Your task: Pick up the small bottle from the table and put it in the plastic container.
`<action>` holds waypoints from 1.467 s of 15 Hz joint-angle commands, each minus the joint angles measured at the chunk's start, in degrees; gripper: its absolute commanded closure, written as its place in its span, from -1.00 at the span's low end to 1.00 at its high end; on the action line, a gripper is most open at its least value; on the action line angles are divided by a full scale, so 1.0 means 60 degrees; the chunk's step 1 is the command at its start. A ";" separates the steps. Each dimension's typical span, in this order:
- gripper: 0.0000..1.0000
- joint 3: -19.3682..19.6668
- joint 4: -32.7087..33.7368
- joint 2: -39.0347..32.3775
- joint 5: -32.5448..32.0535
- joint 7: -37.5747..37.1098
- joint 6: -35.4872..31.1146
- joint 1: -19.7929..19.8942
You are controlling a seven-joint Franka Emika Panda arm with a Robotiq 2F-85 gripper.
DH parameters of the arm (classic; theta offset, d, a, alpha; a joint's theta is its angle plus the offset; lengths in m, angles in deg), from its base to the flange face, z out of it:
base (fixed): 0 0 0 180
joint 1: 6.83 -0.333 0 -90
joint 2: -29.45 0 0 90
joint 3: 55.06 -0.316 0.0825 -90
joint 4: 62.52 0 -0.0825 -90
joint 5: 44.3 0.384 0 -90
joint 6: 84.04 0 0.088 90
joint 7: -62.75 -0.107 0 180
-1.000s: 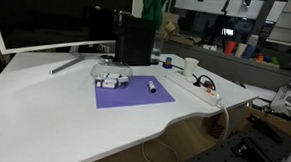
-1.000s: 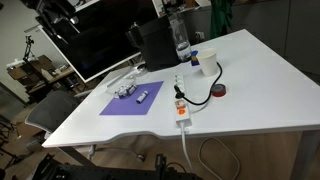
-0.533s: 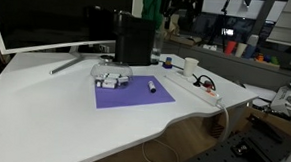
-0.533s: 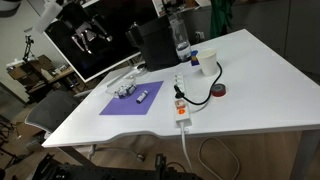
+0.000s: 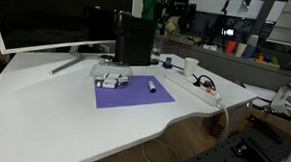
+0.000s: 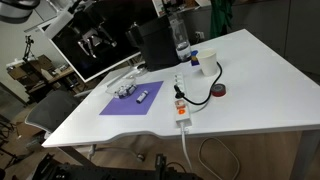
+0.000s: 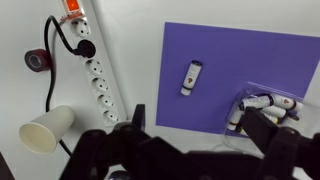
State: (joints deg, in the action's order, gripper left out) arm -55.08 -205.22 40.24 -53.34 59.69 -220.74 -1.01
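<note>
White worktop (image 7: 140, 60) fills my wrist view, with a purple mat (image 7: 215, 50) spread over the right side of the frame. On that mat lies the small bottle (image 7: 191, 77), flat on its side, pale with one darker end, alone in the left part of the purple. It is apart from the plastic container (image 7: 265, 108), which sits further right, near the mat's lower edge. That low clear box holds several small white and grey pieces, packed close together; I cannot tell exactly what they are.

My jaws are released and grasp nothing: two dark fingers (image 7: 135, 120) rise from the bottom of the frame with a wide gap between them, well above the worktop.

Along the left runs a white power strip (image 7: 95, 75) with a black cable plugged in. A white cup (image 7: 45, 130) stands just beside it at lower left, and a dark roll of tape (image 7: 38, 60) lies at upper left.

In both exterior views the bottle (image 5: 151, 86) (image 6: 143, 95) and the container (image 5: 110, 79) (image 6: 124, 91) rest on the mat in front of a black box (image 5: 135, 40), with a large monitor (image 5: 49, 16) beside it.
</note>
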 commanded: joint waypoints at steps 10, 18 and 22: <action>-1.00 0.0373 0.0908 -0.3656 0.2056 0.0416 -0.3181 -0.0021; -1.00 -0.0082 0.2081 -0.5648 0.3432 0.1315 -0.2637 0.0349; -1.00 -0.0220 0.2550 -0.6392 0.3543 0.1499 -0.2413 0.0530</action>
State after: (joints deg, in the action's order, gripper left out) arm -55.32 -193.46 5.07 -33.23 67.18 -237.62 0.55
